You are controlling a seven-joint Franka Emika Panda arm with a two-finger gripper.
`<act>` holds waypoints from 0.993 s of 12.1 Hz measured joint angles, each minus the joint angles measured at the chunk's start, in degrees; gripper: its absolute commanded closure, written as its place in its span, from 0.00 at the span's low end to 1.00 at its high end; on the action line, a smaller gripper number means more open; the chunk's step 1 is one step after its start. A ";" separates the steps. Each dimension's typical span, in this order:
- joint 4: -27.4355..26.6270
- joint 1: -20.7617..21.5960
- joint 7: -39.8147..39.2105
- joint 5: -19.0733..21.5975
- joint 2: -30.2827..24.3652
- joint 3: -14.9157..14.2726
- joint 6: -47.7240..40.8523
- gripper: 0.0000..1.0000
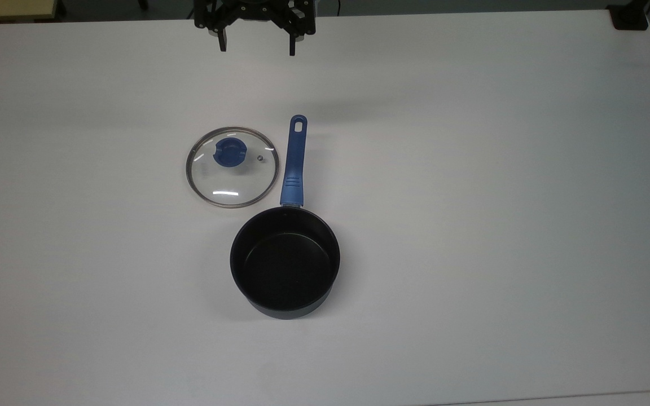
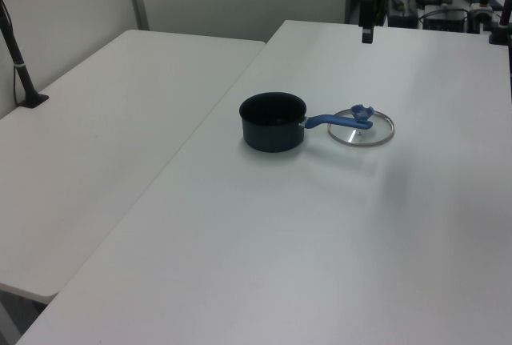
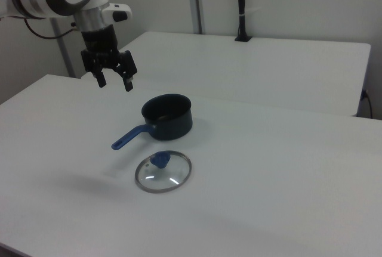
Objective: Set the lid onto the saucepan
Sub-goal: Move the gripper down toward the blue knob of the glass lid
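The lid (image 1: 231, 167), clear glass with a metal rim and a blue knob, lies flat on the white table, just left of the saucepan's blue handle (image 1: 294, 163) in the top view. The saucepan (image 1: 285, 260) stands upright with its black inside empty and its handle pointing toward the top view's upper edge. In the right view the lid (image 3: 163, 171) lies in front of the saucepan (image 3: 168, 116). In the left view the lid (image 2: 362, 127) lies right of the saucepan (image 2: 274, 121). My gripper (image 1: 257, 46) hangs open high above the table, apart from both; it also shows as the gripper (image 3: 115, 81).
The white table (image 1: 500, 197) spreads wide around both objects. A second white table (image 2: 88, 137) adjoins it on the left view's left. A black post (image 3: 241, 6) stands on that far table in the right view.
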 measured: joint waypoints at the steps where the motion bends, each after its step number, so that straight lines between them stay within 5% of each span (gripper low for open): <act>1: 0.00 0.00 0.00 0.00 0.00 0.00 0.00 0.00; 12: -2.04 -2.49 -0.99 -0.01 0.16 -0.25 0.80 0.00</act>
